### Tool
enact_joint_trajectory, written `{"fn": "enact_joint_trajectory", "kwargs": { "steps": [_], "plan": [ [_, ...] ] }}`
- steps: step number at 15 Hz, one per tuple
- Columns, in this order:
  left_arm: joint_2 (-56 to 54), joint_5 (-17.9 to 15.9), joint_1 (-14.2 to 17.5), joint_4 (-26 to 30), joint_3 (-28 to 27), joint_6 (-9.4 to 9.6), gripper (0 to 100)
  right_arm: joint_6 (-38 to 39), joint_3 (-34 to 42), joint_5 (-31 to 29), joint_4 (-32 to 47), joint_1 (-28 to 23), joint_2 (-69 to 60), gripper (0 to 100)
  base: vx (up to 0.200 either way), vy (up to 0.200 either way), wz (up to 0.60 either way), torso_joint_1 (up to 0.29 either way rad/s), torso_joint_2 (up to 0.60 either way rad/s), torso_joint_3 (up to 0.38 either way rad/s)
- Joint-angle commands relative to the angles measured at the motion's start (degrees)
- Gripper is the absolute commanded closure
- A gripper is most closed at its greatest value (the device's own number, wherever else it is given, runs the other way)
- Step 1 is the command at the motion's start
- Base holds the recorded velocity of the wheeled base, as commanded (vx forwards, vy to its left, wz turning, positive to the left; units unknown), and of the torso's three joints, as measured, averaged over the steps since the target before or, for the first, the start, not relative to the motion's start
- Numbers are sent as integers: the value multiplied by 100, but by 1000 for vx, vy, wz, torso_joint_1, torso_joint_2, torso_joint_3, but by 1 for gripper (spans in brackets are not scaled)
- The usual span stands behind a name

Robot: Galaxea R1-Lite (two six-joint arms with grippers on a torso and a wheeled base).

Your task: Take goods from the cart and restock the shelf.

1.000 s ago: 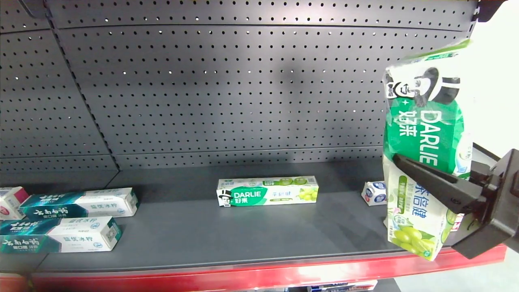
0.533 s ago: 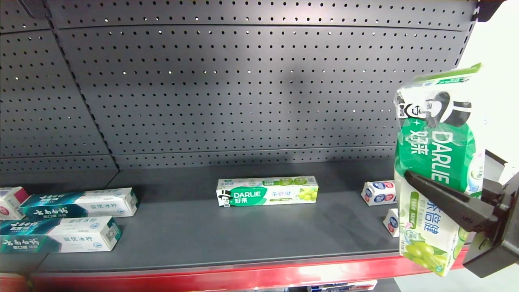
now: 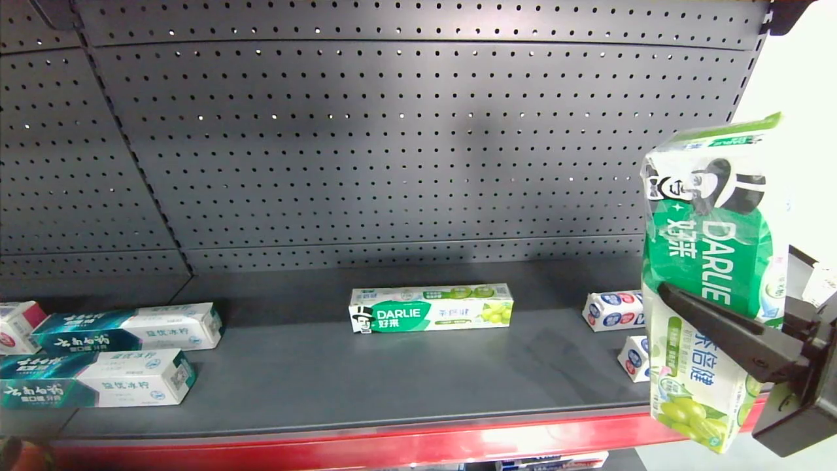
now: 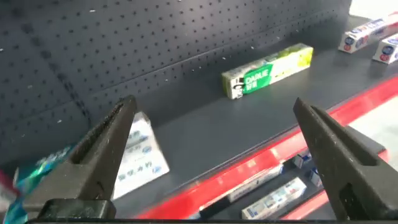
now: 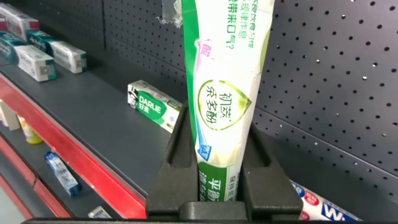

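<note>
From the head view we see the right gripper (image 3: 686, 301) clamped on a green toothpaste pack (image 3: 713, 261), held upright at the right end of the shelf (image 3: 392, 386), just in front of its red edge (image 3: 366, 448). The right wrist view shows both fingers pressed to the pack's (image 5: 227, 81) lower part. The left wrist view gives us the left gripper (image 4: 213, 106), its fingers spread wide with nothing between them, near the shelf's left part. Both wrist views look under the red edge to small goods (image 4: 273, 199) on a lower shelf.

We count on the shelf:
- One green toothpaste box (image 3: 430, 308) lying flat in the middle.
- Two teal boxes (image 3: 131, 327) (image 3: 98, 378) at the left.
- One pink-ended box (image 3: 16, 324) (partly cut off) beside them.
- Two blue-and-red boxes (image 3: 611, 309) (image 3: 635, 358) at the right.
</note>
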Motion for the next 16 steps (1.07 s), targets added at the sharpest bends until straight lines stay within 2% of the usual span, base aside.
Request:
{"fn": "enact_joint_trajectory", "kwargs": {
  "steps": [1, 2, 3, 4, 5, 6, 8, 9, 10, 11, 12, 14, 16],
  "plan": [
    [999, -164, -304, 0, -337, 55, 0, 5, 42, 1, -4, 96, -5, 100, 0, 0, 0, 0, 0, 0],
    [1051, -182, -559, 79, -337, 37, 0, 5, 51, 1, -4, 113, -23, 100, 0, 0, 0, 0, 0, 0],
    [1192, -173, -577, 316, -416, 55, 0, -3, 51, 1, -4, 166, -31, 100, 0, 0, 0, 0, 0, 0],
    [1482, -156, -542, 588, -601, 160, 0, -3, 51, -8, -4, 210, -31, 100, 0, 0, 0, 0, 0, 0],
    [1666, -156, -515, 729, -706, 433, 0, -3, 51, -8, -4, 237, -14, 100, 0, 0, 0, 0, 0, 0],
    [2018, -164, -498, 940, -873, 811, 0, -3, 42, -8, -4, 254, -5, 100, 0, 0, 0, 0, 0, 0],
    [2730, -164, -498, 1002, -1383, 1022, 0, -3, 60, -8, -4, 280, -14, 100, 0, 0, 0, 0, 0, 0],
    [3152, -200, -507, 1010, -1787, 1206, 0, -3, 95, -8, -4, 280, -40, 100, 0, 0, 0, 0, 0, 0],
    [3380, -226, -515, 1010, -1981, 1268, 0, -3, 139, -8, -13, 280, -110, 100, 0, 0, 0, 0, 0, 0],
    [3521, -252, -550, 1010, -2051, 1347, 0, -3, 191, -8, -4, 289, -198, 100, 0, 0, 0, 0, 0, 0],
    [3635, -296, -621, 1010, -2068, 1593, 0, -3, 306, -8, -4, 289, -251, 100, 0, 0, 0, 0, 0, 0],
    [3758, -454, -726, 1019, -2156, 1900, 0, -21, 402, -8, 5, 298, -339, 100, 0, 0, 0, 0, 0, 0],
    [3978, -534, -761, 1081, -2429, 1980, 0, -188, 341, -8, 5, 395, -295, 100, 0, 0, 0, 0, 0, 0]
  ]
}}
